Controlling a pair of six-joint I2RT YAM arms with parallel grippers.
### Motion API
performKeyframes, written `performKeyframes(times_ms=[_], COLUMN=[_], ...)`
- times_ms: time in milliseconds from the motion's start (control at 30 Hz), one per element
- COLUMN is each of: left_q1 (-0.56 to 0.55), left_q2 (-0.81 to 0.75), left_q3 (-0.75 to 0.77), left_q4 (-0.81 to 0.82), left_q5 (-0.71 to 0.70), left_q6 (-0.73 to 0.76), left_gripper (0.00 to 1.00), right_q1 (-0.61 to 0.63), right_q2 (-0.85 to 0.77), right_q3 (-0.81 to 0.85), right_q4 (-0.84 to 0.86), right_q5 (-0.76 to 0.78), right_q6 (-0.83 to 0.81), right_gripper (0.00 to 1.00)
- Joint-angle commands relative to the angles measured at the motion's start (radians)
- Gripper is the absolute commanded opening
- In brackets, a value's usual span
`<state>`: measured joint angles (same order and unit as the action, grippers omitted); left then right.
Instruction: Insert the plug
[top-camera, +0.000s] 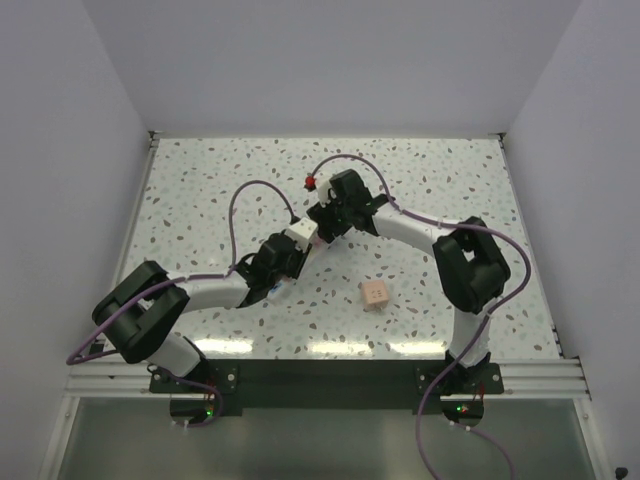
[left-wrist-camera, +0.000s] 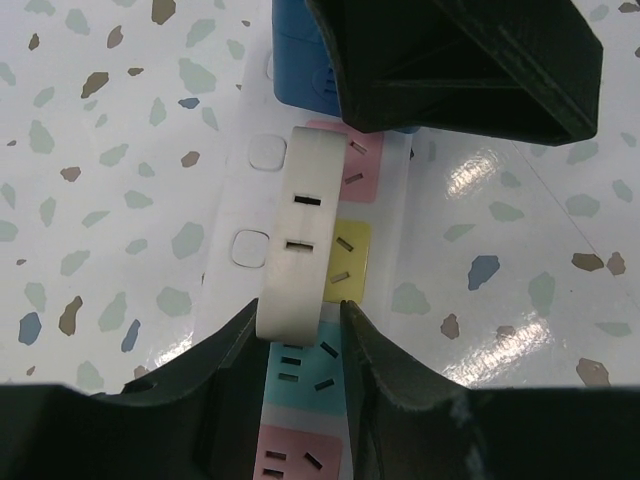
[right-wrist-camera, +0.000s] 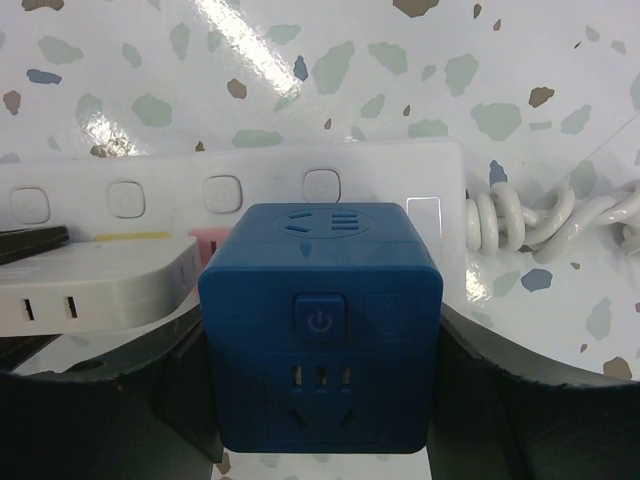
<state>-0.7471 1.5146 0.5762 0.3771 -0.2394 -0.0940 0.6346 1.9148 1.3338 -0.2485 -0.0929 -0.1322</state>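
The left tool (left-wrist-camera: 297, 318) is clamped on the white plug (left-wrist-camera: 298, 230), with one finger on each side. The right tool (right-wrist-camera: 320, 345) is clamped on the blue cube plug (right-wrist-camera: 320, 330). Both plugs are over the power strip (right-wrist-camera: 260, 165), which lies on the counter (top-camera: 190, 180) right under the two tools. The blue cube is just ahead of the left tool's tips. The white plug is just to the left of the right tool. The pins are hidden, so it is not clear how far in they are.

To do this step well, each plug should probably stay flat and lined up with its holes. Then it can be pushed straight down, slowly, with no twisting. The tools are very near each other and could bump.

The left wrist view shows the strip's coloured sockets, pink, yellow and blue. The right wrist view shows the strip's row of buttons and a curly white cord (right-wrist-camera: 540, 215) to the right of that tool. Only the top view shows a small pink cube (top-camera: 375, 293), well apart from both tools.
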Motion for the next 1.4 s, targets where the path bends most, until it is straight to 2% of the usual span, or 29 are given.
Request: performKeyframes(times_ms=[0,233,400,600,1367], left_q1=[0.009,0.026,0.048,0.068,0.078], left_q2=[0.019,0.036,0.07,0.099,0.101], left_q3=[0.016,0.022,0.042,0.056,0.056], left_q4=[-0.012,0.0,0.003,0.002,0.0], left_q5=[0.014,0.04,0.057,0.1,0.155], left_q6=[-0.004,-0.004,-0.007,-0.01,-0.007], left_gripper=[0.38,0.29,0.28,0.21,0.14], right_q1=[0.0,0.0,-0.001,0.016,0.04], right_q2=[0.107,0.158,0.179,0.188,0.224], right_q3=[-0.054,-0.036,-0.036,-0.065,-0.13], right_q4=[-0.072,-0.089,-0.09,-0.081,-0.034], right_q5=[-0.001,-0.004,0.001,0.019,0.09], right_q6=[0.045,0.057,0.065,0.083,0.204], right_gripper=[0.0,0.0,0.0,0.0,0.0])
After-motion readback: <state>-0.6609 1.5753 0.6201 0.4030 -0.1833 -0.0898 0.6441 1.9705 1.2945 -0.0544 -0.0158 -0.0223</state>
